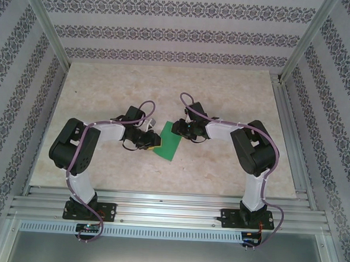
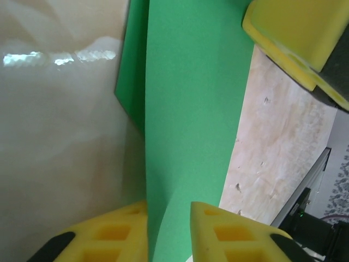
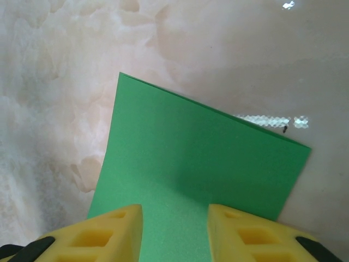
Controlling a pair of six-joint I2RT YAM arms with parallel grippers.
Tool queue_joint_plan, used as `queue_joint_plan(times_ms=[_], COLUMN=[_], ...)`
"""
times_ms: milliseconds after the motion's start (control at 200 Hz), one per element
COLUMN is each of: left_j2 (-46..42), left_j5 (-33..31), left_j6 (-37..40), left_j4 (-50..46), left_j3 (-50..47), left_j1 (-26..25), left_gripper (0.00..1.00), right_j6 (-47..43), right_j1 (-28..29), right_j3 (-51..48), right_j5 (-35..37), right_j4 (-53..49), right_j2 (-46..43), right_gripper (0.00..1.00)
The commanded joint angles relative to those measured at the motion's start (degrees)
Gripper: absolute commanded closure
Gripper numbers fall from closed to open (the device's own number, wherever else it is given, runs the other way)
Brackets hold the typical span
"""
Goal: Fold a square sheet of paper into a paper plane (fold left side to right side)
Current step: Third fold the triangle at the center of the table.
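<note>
Pale marbled tabletop [image 1: 225, 92], bright-green square sheet of paper [image 1: 170, 144] at its centre between both arms, right tool [image 3: 174, 215] open astride the sheet's near edge, left tool [image 2: 169, 213] narrow-jawed around a curved-up edge, clamped or not unclear

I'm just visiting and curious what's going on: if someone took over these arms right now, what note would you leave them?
Left pincer: fingers straddle the paper; can't tell whether it grips.
Right pincer: open, tips over the paper's right edge.
Paper: middle of the table, between both pincers; its left edge looks lifted.
Done: the left side is folded onto the right; both pincers are at the paper; no crease visible.
Left: crease the fold, then make the remaining plane folds.
</note>
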Motion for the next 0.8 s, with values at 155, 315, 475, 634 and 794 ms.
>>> queue_joint_plan(times_ms=[155,315,475,634,794], left_j2=[-4.4,-4.8,-3.2,-2.3,-1.7], left_j5=[-1.2,-4.0,-5.6,-6.7,-6.9], left_j6=[-0.9,-2.0,-2.9,-4.8,-5.5], left_j4=[-1.6,-6.2,-8.7,-9.8,-11.8], left_j3=[1.2,3.7,6.0,7.1,8.5], left_j1=[-0.8,-2.6,-4.9,-5.5,-5.8], left_gripper=[0.88,0.91,0.96,0.99,1.00], right_j6=[-9.1,-18.6,-16.8,-17.4,-20.9], right_j1=[-2.4,-0.8,6.8,13.4,17.7], right_j3=[-3.0,-9.7,-19.1,-20.3,-20.4], right_j5=[-1.7,3.3,6.0,8.8,14.4], right_j4=[3.0,-2.2,2.8,7.8,9.5], right_j2=[-8.2,-21.6,-26.8,-25.2,-22.3], right_gripper=[0.56,0.52,0.52,0.48,0.46])
